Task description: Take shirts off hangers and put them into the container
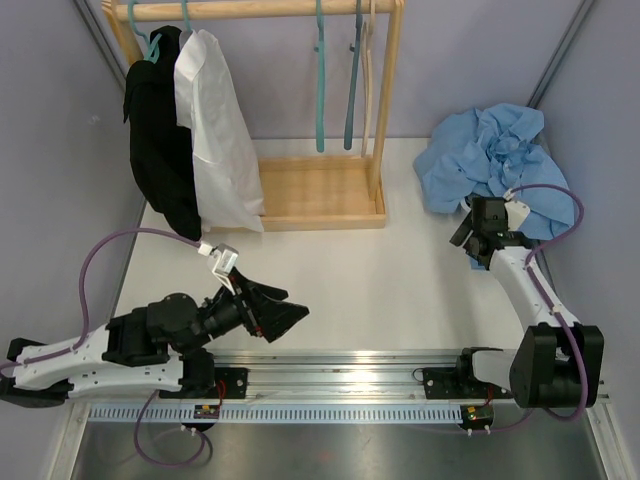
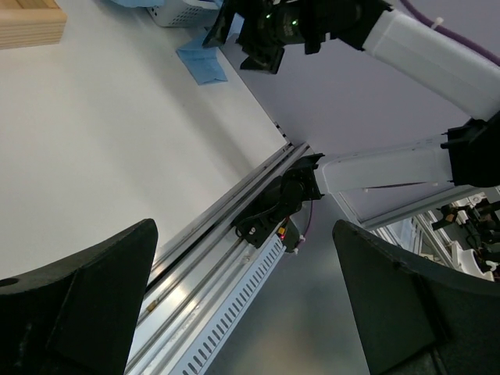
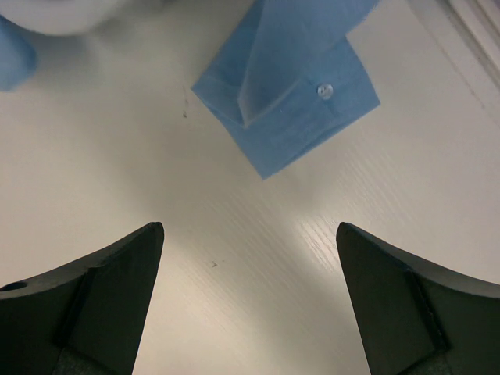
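Shirts sit in two places: the black shirt [image 1: 160, 150] and the white shirt [image 1: 222, 140] hang side by side at the left end of the wooden rack [image 1: 388, 100], while the light blue shirt [image 1: 485, 155] lies crumpled in a heap at the far right of the table [image 1: 350, 270]. Only the overhead view shows this, together with two bare teal hangers [image 1: 320, 90] and a pale wood hanger [image 1: 370, 70] at the rail's right end; from there the blue heap hides the container. The left wrist view does catch the container [image 2: 183, 12], a white lattice basket at the top edge with blue cloth at its rim, and a blue cuff [image 2: 201, 64] flat on the table just beside it. What else lies inside cannot be told. The right wrist view gives that cuff close up, with its button [image 3: 325, 90]. The right gripper [image 1: 470, 235] hangs over the table near the cuff, fingers spread wide, holding and touching nothing. The left gripper [image 1: 275, 312] is raised high at the near left, turned on its side and facing the right arm, likewise spread wide and empty.
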Available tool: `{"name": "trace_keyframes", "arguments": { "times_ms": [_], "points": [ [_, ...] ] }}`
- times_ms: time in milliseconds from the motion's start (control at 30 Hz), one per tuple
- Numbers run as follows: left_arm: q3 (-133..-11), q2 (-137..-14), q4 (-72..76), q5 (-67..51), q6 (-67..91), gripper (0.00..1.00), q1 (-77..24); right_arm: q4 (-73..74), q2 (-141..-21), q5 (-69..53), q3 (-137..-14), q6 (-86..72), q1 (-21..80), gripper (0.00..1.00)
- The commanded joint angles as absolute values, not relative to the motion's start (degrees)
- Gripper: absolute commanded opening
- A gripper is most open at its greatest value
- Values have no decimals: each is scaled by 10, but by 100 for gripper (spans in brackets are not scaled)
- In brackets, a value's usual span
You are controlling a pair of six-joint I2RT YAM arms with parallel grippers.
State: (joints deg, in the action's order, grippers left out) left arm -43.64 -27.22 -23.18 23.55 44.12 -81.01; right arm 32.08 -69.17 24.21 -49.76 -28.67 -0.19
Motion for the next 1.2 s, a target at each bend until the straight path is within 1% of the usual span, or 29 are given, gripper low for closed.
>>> {"name": "trace_keyframes", "arguments": {
  "times_ms": [0, 133, 367, 467, 600, 833, 933, 967, 1033, 1067, 1100, 1133, 1167],
  "points": [
    [-425, -244, -201, 232, 457, 99, -816, 281, -711, 245, -453, -323, -3, 99],
    [-410, -219, -207, 236, 460, 99, -815, 272, -735, 252, -462, -331, -4, 100],
    [-410, -211, -217, 242, 456, 99, -815, 250, -800, 267, -518, -327, -4, 99],
    [-408, -210, -220, 244, 457, 99, -815, 242, -841, 303, -551, -327, -4, 99],
    [-407, -197, -228, 250, 460, 99, -815, 222, -883, 344, -559, -340, -3, 99],
    [-408, -183, -243, 255, 466, 99, -815, 192, -893, 387, -563, -352, -11, 95],
    [-408, -181, -245, 256, 469, 99, -816, 170, -894, 400, -562, -341, -18, 88],
    [-410, -182, -246, 255, 470, 99, -815, 166, -896, 400, -565, -337, -21, 82],
    [-410, -182, -246, 254, 472, 99, -815, 152, -906, 401, -569, -318, -33, 74],
    [-408, -182, -246, 253, 474, 99, -815, 148, -910, 403, -573, -312, -38, 68],
    [-407, -182, -245, 253, 475, 99, -816, 142, -919, 403, -576, -309, -42, 54],
    [-405, -182, -244, 253, 475, 98, -816, 141, -926, 402, -578, -304, -47, 49],
    [-405, -182, -243, 252, 475, 98, -816, 141, -933, 396, -586, -302, -58, 41]
  ]
}}
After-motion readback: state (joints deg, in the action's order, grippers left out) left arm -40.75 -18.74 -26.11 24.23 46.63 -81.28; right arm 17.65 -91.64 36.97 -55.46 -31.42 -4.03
